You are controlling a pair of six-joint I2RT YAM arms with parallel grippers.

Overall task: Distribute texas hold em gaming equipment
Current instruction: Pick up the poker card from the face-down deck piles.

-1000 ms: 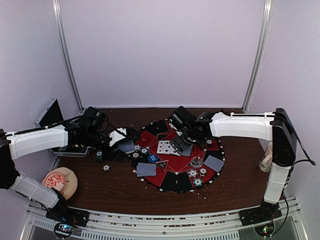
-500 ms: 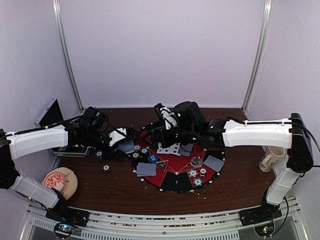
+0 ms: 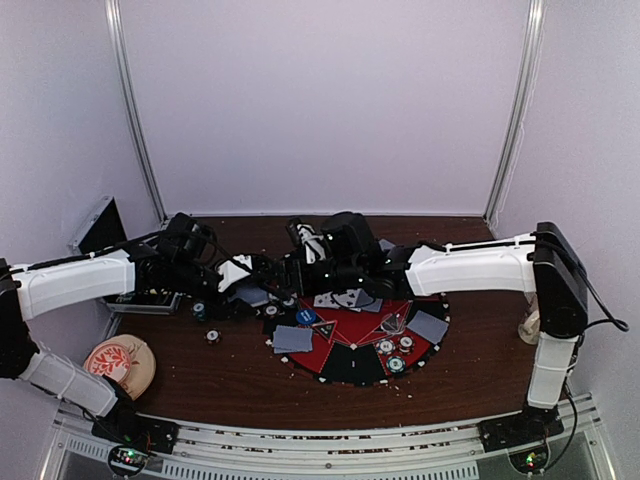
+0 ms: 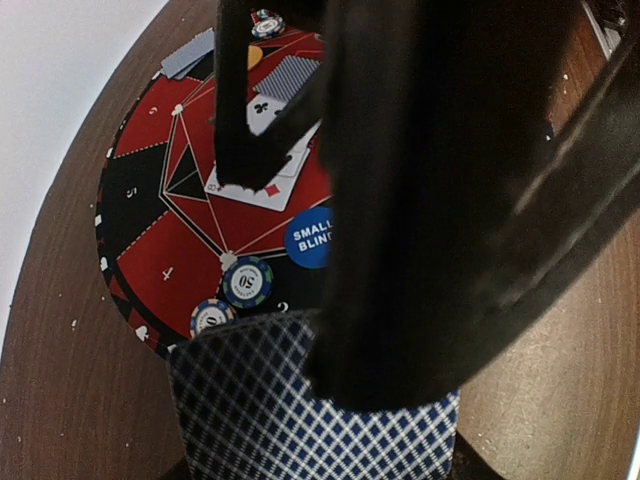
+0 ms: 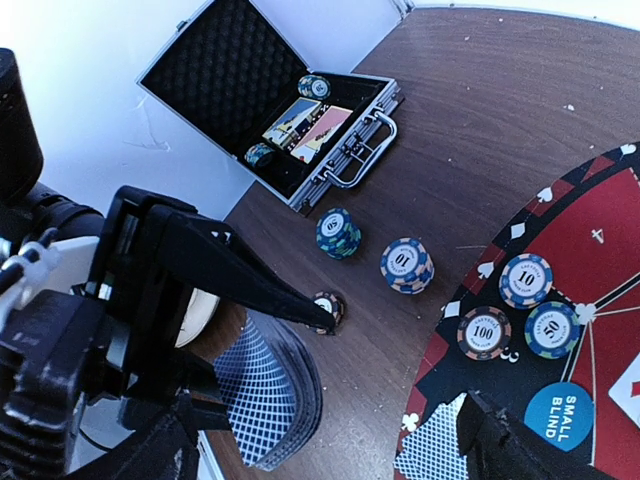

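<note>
A: Brown wooden table (image 3: 230,385), white walls (image 3: 320,100) all round. A round red-and-black mat (image 3: 352,368) is lying mid-table. An open metal case (image 5: 270,110) is sitting far left by the wall.

B: Left gripper?

A: The left gripper (image 3: 238,280) is clamping a deck of cards (image 4: 300,420), blue crosshatch backs showing. It's holding the deck over the wood just beside the mat's left edge.

B: And the right?

A: The right gripper (image 5: 330,450) is hovering over the mat's left edge near that deck. Its jaws are standing wide apart with nothing between them. Can't tell if it's touching the deck.

B: Where's the rest of the gear sitting?

A: Face-up cards (image 3: 338,297) are lying at the mat's centre, with the blue Small Blind disc (image 5: 566,415) just beside them. Three single chips (image 5: 525,280) are sitting on the mat's left rim. A teal chip stack (image 5: 338,232) and a "10" chip stack (image 5: 407,265) are standing on bare wood between case and mat. Two face-down cards (image 3: 292,338) are lying on the near half of the mat, well apart. More chips (image 5: 314,86) are sitting inside the case.
</note>
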